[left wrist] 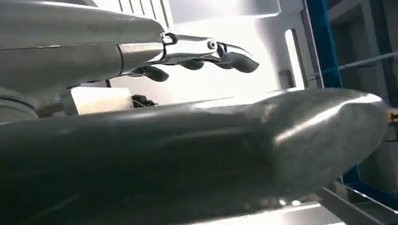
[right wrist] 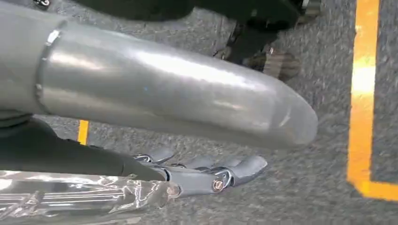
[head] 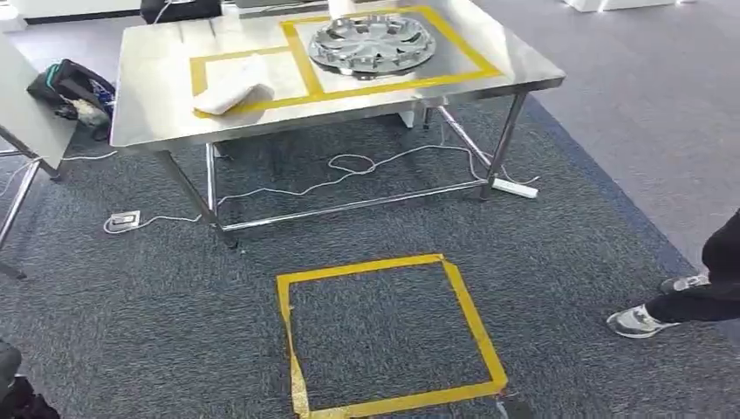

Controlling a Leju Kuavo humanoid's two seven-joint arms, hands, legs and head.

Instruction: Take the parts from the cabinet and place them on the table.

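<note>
In the head view a steel table (head: 157,113) stands ahead, marked with yellow tape boxes. A silver wheel cover (head: 373,42) lies in the larger box on the right. A white folded part (head: 233,84) rests in the smaller box on the left. In the left wrist view my left hand (left wrist: 202,122) has its thick thumb and its dark fingers (left wrist: 225,54) stretched out apart, holding nothing. In the right wrist view my right hand (right wrist: 187,93) hangs over the grey carpet, its fingers (right wrist: 220,173) straight and holding nothing.
A yellow tape square (head: 476,327) marks the carpet in front of the table. A person's shoes (head: 641,321) stand at the right edge. Cables and a power strip (head: 515,188) lie under the table. A black bag (head: 74,85) sits at far left. A blue frame (left wrist: 324,47) rises beside my left hand.
</note>
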